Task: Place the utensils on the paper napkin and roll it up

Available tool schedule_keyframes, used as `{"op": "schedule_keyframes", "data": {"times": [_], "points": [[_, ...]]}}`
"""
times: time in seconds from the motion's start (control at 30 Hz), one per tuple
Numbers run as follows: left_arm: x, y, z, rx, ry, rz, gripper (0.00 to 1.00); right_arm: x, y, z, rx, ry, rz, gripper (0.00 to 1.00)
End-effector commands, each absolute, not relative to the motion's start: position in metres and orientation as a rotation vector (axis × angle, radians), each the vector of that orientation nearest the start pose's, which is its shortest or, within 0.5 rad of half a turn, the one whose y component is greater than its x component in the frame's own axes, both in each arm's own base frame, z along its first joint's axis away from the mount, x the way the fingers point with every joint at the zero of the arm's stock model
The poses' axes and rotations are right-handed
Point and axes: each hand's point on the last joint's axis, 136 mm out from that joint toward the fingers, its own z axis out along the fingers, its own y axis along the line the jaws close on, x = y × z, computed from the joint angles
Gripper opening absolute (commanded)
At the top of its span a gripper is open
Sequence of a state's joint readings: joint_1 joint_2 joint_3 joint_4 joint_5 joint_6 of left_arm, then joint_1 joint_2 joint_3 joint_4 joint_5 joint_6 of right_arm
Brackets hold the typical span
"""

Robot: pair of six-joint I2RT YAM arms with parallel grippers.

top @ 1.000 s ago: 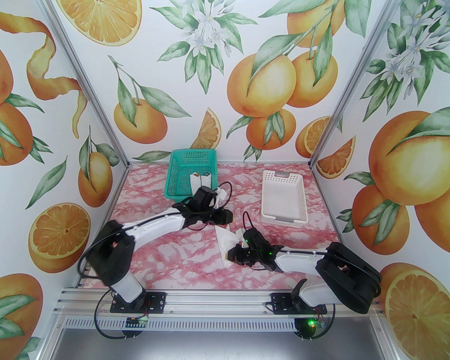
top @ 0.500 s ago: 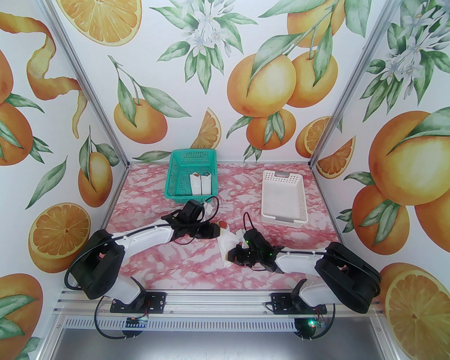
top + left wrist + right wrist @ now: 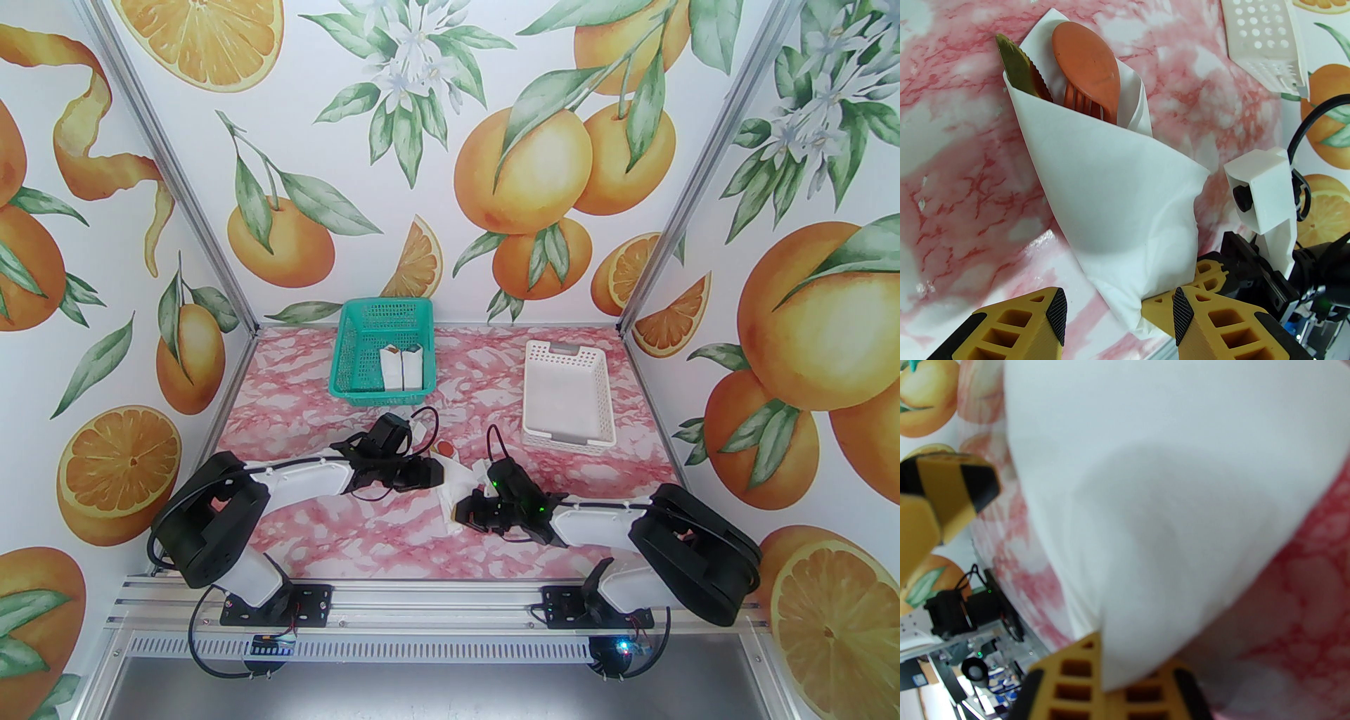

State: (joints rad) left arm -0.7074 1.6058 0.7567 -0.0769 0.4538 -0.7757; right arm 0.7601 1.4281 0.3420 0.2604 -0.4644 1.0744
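Note:
The paper napkin [image 3: 1118,197] lies on the table wrapped into a cone around the utensils. Out of its wide end stick the orange spoon [image 3: 1086,63], the orange fork [image 3: 1075,100] under it and the olive-brown knife [image 3: 1014,63]. My left gripper [image 3: 1121,313] is open, its pads on either side of the napkin's narrow end. My right gripper [image 3: 1132,676] is shut on the napkin [image 3: 1163,483] at its lower edge. From above, the napkin [image 3: 453,485] sits between the left gripper [image 3: 436,477] and the right gripper [image 3: 460,512], with the spoon [image 3: 444,448] poking out behind.
A green basket [image 3: 351,365] at the back left holds two white wrapped bundles [image 3: 402,367]. A white basket [image 3: 566,425] stands at the back right, and its corner [image 3: 1265,45] is close beyond the napkin. The right wrist's white camera housing [image 3: 1262,197] sits just right of the napkin.
My left arm has drawn back from near the green basket and come down to the napkin, with its jaws spreading wider. The spoon's bowl has come into sight. The right arm has stayed put.

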Motion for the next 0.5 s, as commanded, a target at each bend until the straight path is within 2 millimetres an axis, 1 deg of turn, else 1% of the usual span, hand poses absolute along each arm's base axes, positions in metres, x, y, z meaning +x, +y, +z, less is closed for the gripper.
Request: {"op": "schedule_keyframes", "data": {"times": [0.0, 0.27, 0.47], "points": [[0.242, -0.310, 0.053, 0.125, 2.733, -1.120, 0.55, 0.135, 0.233, -0.024, 0.282, 2.985, 1.054, 0.00], [0.242, -0.322, 0.046, 0.134, 2.746, -1.137, 0.55, 0.132, 0.230, -0.026, 0.294, 2.991, 1.051, 0.00], [0.249, -0.331, 0.045, 0.141, 2.724, -1.148, 0.52, 0.133, 0.231, -0.026, 0.289, 2.988, 1.061, 0.00]]}}
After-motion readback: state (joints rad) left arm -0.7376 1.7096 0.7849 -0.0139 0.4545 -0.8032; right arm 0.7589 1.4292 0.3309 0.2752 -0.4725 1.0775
